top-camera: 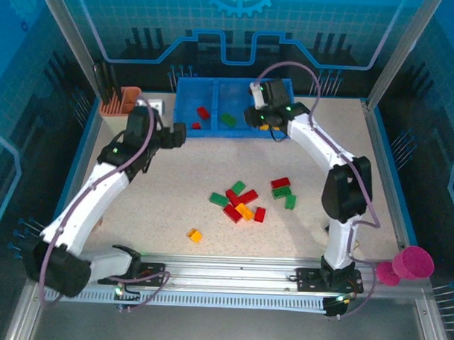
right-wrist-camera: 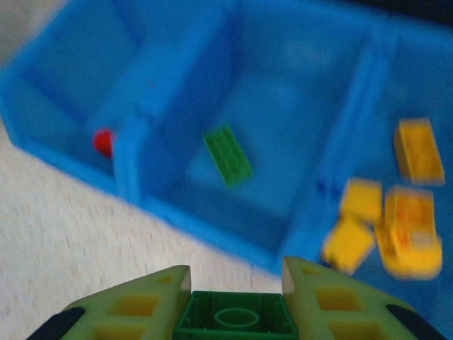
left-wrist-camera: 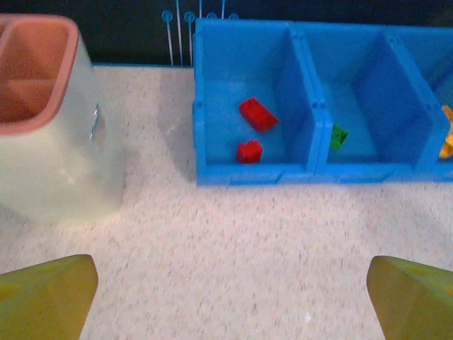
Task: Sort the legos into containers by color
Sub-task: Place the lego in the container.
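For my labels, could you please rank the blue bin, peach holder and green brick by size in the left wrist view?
1. blue bin
2. peach holder, though nearer the camera
3. green brick, partly hidden

Blue bin [left-wrist-camera: 248, 173] compartments: three
Red legos [left-wrist-camera: 257, 115] in left compartment: two
Green legos [right-wrist-camera: 228, 156] in middle compartment: one
Yellow legos [right-wrist-camera: 417, 149] in right compartment: four

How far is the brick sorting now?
Done: two red bricks in the left compartment, one green brick in the middle, several yellow bricks in the right. In hand: the right gripper holds a second green brick near the bin; the left gripper is open. Left: a mixed pile and one yellow brick on the table.
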